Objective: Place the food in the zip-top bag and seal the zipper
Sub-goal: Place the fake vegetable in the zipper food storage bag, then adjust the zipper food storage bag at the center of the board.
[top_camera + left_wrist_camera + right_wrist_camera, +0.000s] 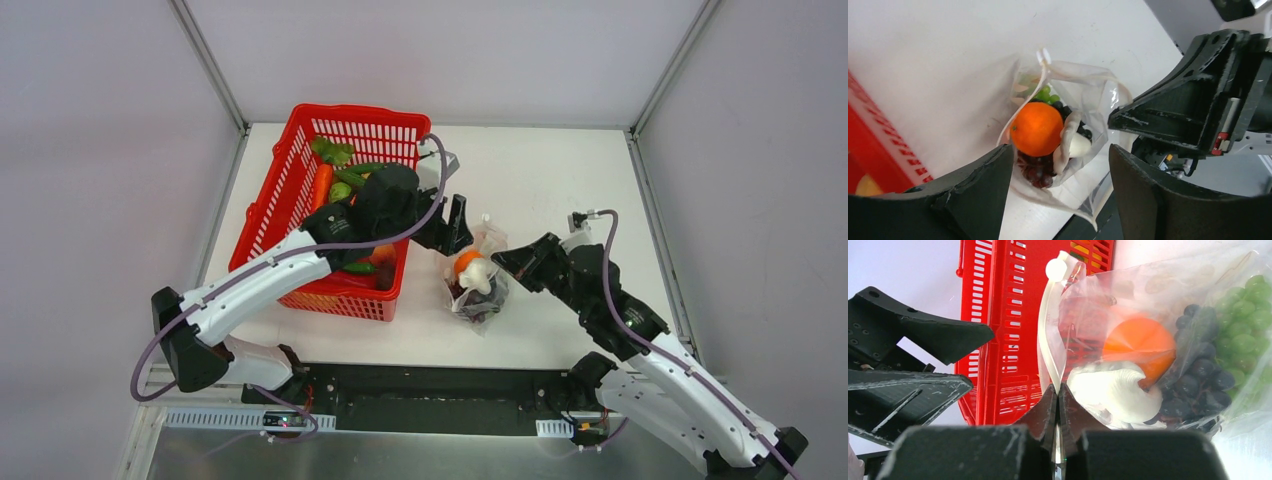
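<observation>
1. Currently the left hand hangs wide open above the zip-top bag, holding nothing;
2. the right hand is pinched shut on the bag's mouth edge;
3. the bag sits on the surface, food inside.

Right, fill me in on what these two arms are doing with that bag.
The right hand is shut on the mouth edge of the clear bag, holding it beside the red basket. The left hand hangs open just above the bag, holding nothing. Inside the bag are an orange, a white mushroom, dark grapes and green grapes. More green vegetables lie in the basket, and the bag's mouth is not yet sealed.
</observation>
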Robot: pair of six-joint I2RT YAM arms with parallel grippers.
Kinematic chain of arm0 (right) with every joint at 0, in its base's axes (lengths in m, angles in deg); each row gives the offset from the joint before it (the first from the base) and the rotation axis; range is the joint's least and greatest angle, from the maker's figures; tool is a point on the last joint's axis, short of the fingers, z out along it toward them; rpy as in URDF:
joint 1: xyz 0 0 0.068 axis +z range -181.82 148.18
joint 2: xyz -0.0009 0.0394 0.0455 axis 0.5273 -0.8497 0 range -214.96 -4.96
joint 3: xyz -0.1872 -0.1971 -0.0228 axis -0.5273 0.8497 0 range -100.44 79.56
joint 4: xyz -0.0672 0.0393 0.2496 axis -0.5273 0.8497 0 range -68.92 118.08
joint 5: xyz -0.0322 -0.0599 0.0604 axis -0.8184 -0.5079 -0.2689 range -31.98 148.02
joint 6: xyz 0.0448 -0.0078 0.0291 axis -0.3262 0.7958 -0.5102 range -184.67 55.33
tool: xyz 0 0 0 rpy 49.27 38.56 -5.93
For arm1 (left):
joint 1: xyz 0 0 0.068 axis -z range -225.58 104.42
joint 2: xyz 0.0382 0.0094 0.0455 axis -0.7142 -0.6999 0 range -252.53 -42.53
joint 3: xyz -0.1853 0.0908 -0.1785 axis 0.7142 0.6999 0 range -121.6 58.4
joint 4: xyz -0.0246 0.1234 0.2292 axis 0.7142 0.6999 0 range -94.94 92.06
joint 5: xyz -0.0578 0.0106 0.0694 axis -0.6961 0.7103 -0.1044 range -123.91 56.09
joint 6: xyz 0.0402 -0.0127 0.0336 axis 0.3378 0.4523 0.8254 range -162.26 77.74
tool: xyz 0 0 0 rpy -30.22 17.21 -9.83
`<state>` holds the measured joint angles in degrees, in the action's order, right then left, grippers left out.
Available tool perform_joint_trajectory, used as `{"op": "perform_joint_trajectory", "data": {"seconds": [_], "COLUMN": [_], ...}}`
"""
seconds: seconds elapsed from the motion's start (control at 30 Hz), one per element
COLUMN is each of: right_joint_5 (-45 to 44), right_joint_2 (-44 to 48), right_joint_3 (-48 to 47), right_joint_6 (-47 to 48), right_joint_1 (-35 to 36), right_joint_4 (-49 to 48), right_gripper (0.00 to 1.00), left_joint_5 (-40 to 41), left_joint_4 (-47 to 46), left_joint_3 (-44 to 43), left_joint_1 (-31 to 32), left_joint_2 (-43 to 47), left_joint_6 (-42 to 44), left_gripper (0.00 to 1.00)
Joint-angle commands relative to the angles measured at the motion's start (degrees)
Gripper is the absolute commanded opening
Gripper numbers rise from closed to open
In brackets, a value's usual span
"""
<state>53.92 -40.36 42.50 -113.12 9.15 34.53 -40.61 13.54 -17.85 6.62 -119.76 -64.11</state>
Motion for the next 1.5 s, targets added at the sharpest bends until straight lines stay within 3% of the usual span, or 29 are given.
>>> {"op": "perform_joint_trajectory", "data": {"seconds": [0.0,0.2,0.73,1.07,1.27,1.37,1.47], "right_joint_5": [-1.37,-4.05,-7.74,-11.33,-15.07,-13.92,-12.72], "right_joint_2": [1.46,2.61,6.24,7.83,9.76,9.74,9.49], "right_joint_3": [-0.40,-0.70,0.44,0.03,1.00,1.06,0.56], "right_joint_6": [0.74,1.81,0.88,0.86,0.61,0.19,0.09], "right_joint_1": [-0.16,-0.16,-0.18,-0.17,-0.14,-0.16,-0.14], "right_joint_4": [-1.74,0.08,0.21,2.06,4.47,4.14,4.12], "right_gripper": [0.00,0.00,0.00,0.00,0.00,0.00,0.00], "left_joint_5": [6.20,1.96,9.89,12.35,11.19,7.40,4.60], "left_joint_4": [11.56,17.43,21.24,21.84,17.28,16.42,15.51], "left_joint_3": [-1.50,-4.61,-5.79,-5.72,-2.99,-3.80,-4.05], "left_joint_1": [0.42,0.74,1.97,2.05,2.08,2.11,2.07], "left_joint_2": [1.98,-3.65,-10.38,-9.02,-5.39,-7.68,-9.38], "left_joint_6": [2.16,2.70,-0.51,-0.42,-0.58,-0.67,-1.94], "left_gripper": [0.70,0.68,0.56,0.65,0.72,0.57,0.27]}}
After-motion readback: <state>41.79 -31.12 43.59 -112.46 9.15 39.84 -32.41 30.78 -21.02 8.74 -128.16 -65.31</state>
